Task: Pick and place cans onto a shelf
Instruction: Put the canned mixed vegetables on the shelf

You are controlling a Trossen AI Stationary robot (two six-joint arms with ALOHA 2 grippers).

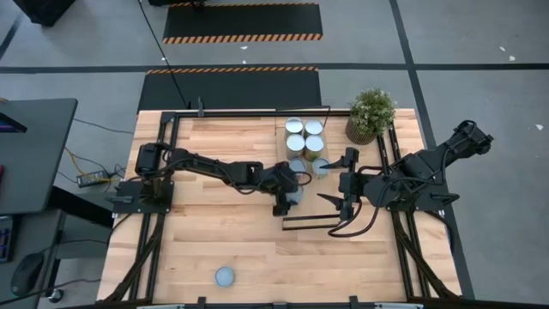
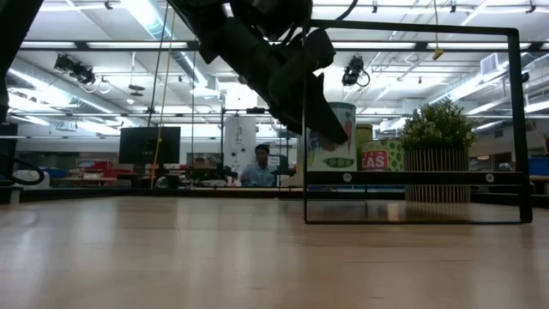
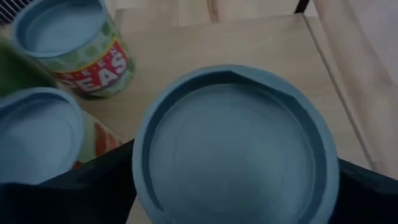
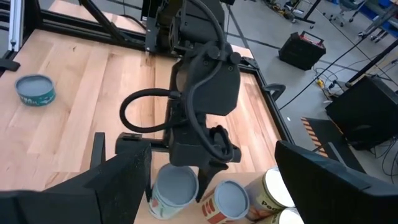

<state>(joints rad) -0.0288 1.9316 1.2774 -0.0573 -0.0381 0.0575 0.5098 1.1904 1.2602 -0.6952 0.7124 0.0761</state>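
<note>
My left gripper (image 1: 290, 196) reaches over the shelf's near end and is shut on a can (image 3: 233, 146) with a white and green label (image 2: 333, 142). The shelf (image 2: 412, 178) shows as a dark front edge inside a thin black wire frame. Several more cans (image 1: 304, 137) stand upright on their bases in a group on the shelf, beyond the held one. One can (image 1: 225, 276) stands alone on the tabletop near the front edge. My right gripper (image 1: 333, 213) is open and empty just right of the held can. My left gripper pinches the can between its two fingers, one on each side of the side wall just below the top rim (image 3: 138, 186). The fingers come slanting down from above and from the table's left. The can is upright; whether its base rests on the shelf I cannot tell.
A potted green plant (image 1: 371, 114) stands at the far right, beside the cans. The nearest standing cans (image 4: 229, 200) are close beside the held one. A person (image 2: 260, 167) sits in the room beyond the table. The tabletop's left half (image 1: 206, 232) is mostly bare wood.
</note>
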